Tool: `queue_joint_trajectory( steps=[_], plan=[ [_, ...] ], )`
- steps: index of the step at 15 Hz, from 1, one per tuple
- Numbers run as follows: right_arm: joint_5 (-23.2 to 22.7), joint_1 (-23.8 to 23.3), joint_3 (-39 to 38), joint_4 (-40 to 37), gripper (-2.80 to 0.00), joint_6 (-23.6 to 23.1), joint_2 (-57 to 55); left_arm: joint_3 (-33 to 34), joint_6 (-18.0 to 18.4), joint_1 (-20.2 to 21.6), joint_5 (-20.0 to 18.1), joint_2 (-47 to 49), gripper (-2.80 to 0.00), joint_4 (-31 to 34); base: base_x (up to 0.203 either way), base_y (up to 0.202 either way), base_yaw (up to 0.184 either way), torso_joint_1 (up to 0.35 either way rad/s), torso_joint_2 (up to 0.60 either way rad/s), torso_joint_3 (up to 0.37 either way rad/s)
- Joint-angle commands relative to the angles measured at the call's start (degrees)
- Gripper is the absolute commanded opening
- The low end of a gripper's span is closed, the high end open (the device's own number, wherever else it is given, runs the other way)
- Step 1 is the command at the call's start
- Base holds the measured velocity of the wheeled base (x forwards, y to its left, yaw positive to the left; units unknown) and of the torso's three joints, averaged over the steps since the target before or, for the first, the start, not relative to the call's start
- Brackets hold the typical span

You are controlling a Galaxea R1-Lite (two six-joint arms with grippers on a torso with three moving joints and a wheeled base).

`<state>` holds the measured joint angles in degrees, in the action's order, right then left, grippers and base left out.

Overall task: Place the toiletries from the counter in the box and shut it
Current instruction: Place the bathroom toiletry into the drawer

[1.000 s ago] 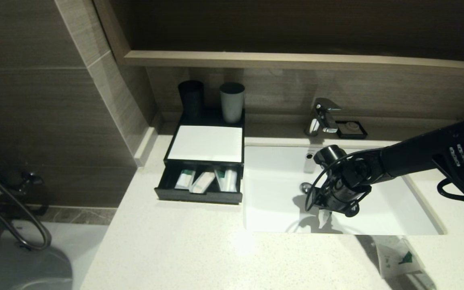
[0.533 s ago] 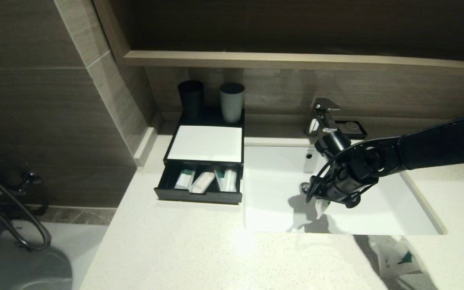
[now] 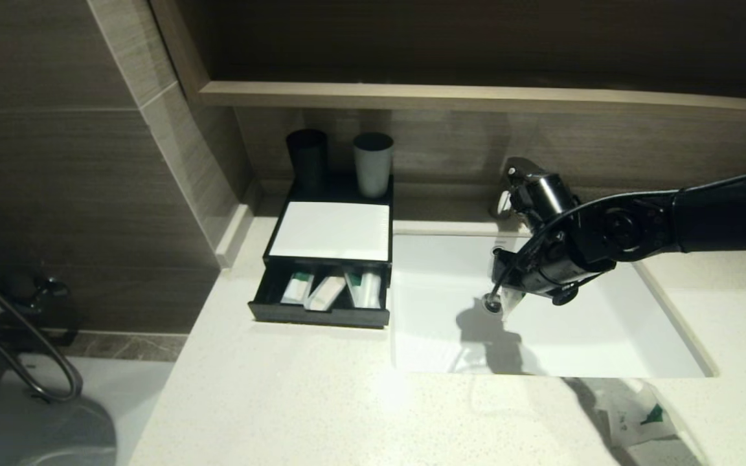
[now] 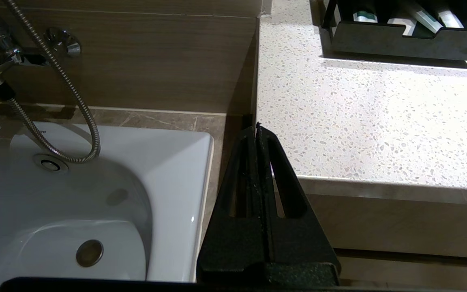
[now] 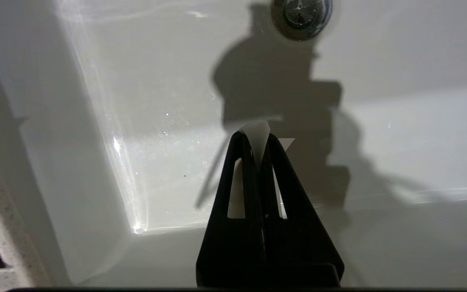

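Presently a small clear-and-white packet [image 3: 511, 301] is pinched between the clenched fingers of the right gripper [image 3: 508, 299], which is held above the white basin [image 3: 606, 336] near the drain [image 3: 491, 303]. Only a thin edge of the packet is gripped, so that most of it hangs free below the fingertips [image 5: 241, 142]; such a hold is judged light and easily lost if the packet is brushed against anything. The box [image 3: 331, 259] is found at about nine o'clock from the gripper, its drawer [image 3: 320, 314] pulled out toward the front of the counter [image 3: 282, 395], presumably so that packets can be dropped in from above. Four packets [image 3: 331, 289] are already laid side by side inside it, with a little room left at the drawer's ends. One squarish packet with a green mark [image 3: 638, 414] is left on the counter at about five o'clock from the gripper, beyond the basin's front rim.

Between gripper and drawer, open space is offered over the basin; the basin's left rim and the drawer's raised front wall are the edges to be cleared. The faucet [image 3: 517, 178] stands close behind the arm. The left gripper [image 4: 256, 134] is parked with its fingers pressed together, low beside the counter's edge next to a bathtub [image 4: 95, 211].
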<state>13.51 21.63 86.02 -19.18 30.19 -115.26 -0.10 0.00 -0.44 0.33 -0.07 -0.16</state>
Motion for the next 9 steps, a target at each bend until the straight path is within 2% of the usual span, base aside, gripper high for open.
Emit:
queue_joint_trajectory(
  steps=[1, 4, 9],
  plan=[
    [0.1, 1.5, 1.8, 0.0, -2.8, 1.0, 1.3, 0.0, 0.0, 0.0, 0.0, 0.0, -2.8, 0.0, 0.0, 0.0, 0.0, 0.0, 0.0, 0.0],
    [0.1, 3.7, 2.7, 0.2, -2.8, 3.0, 2.9, 0.0, 0.0, 0.0, 0.0, 0.0, -2.8, 0.0, 0.0, 0.0, 0.0, 0.0, 0.0, 0.0],
    [0.1, 8.5, 5.5, 0.4, -2.8, 3.2, 5.1, 0.0, 0.0, 0.0, 0.0, 0.0, -2.8, 0.0, 0.0, 0.0, 0.0, 0.0, 0.0, 0.0]
  ],
)
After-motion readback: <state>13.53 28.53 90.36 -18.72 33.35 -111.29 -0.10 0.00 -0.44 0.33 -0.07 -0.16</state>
